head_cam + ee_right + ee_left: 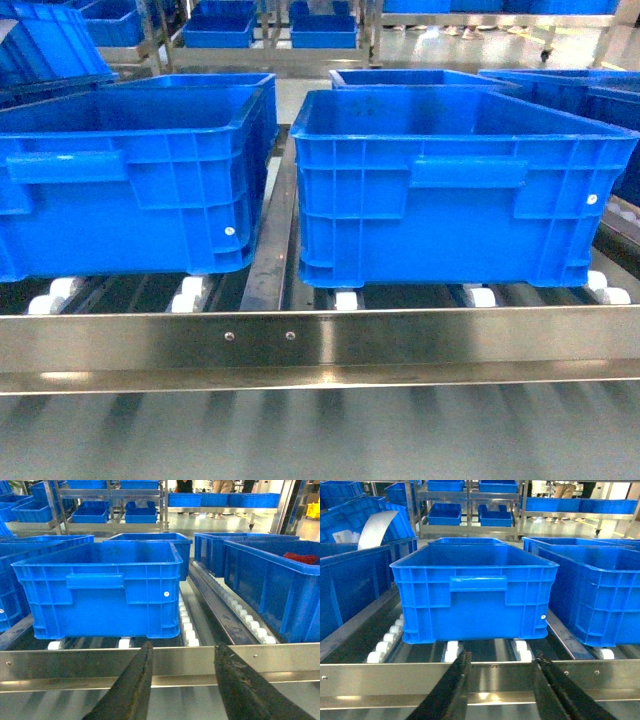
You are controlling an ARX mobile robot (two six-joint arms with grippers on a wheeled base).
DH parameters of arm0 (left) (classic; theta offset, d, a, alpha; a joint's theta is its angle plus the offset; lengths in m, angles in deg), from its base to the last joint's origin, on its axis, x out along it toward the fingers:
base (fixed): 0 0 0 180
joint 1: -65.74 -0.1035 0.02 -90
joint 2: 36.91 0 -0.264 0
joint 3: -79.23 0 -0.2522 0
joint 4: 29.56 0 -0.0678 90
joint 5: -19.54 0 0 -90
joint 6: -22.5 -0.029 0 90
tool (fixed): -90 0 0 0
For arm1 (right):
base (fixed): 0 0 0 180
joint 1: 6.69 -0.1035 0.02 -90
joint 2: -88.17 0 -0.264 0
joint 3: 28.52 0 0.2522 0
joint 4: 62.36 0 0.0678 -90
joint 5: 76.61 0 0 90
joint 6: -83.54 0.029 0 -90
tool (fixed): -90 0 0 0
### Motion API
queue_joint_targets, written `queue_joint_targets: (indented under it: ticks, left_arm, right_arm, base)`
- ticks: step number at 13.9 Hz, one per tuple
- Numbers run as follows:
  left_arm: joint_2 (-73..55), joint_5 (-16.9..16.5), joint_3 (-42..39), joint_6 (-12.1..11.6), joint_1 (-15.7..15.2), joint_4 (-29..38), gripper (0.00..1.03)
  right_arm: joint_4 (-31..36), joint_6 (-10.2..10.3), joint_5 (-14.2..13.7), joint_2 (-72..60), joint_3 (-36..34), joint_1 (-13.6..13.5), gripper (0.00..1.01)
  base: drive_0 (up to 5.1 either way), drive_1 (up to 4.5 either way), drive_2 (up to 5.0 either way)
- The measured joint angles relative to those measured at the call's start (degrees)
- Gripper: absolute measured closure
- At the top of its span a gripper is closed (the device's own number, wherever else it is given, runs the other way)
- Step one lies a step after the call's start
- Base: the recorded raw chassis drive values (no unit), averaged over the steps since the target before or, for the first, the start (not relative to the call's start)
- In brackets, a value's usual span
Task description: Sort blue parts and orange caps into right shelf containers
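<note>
The two big crates (130, 180) (460, 190) are bright blue with ribbed sides, and each has a tiny white dot near a corner. The shelf rail (320, 340) is shiny silver and the rollers (345, 299) under the crates are white. The gripper fingers (135, 685) are black, and something red (301, 558) lies in a blue crate at the far right.
</note>
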Motion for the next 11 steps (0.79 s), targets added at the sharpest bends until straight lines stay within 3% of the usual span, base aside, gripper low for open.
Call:
queue_joint_targets:
  ticks: [4, 5, 6, 11]
  left_arm:
    - [0.0, 0.0, 0.0, 0.0, 0.0, 0.0, 0.24]
    - [0.0, 0.0, 0.0, 0.0, 0.0, 0.0, 0.09]
    - [0.0, 0.0, 0.0, 0.0, 0.0, 0.0, 0.04]
    - [0.0, 0.0, 0.0, 0.0, 0.0, 0.0, 0.05]
  right_arm:
    - [0.0, 0.0, 0.0, 0.0, 0.0, 0.0, 0.21]
    - [0.0, 0.0, 0.0, 0.0, 0.0, 0.0, 0.07]
    - [0.0, 0.2, 0.0, 0.0, 0.0, 0.0, 0.02]
    - [0.0, 0.2, 0.0, 0.0, 0.0, 0.0, 0.03]
  base:
    - [0.0, 0.00, 0.0]
    - [0.0, 0.00, 0.0]
    - [0.0, 0.00, 0.0]
    - [0.0, 0.00, 0.0]
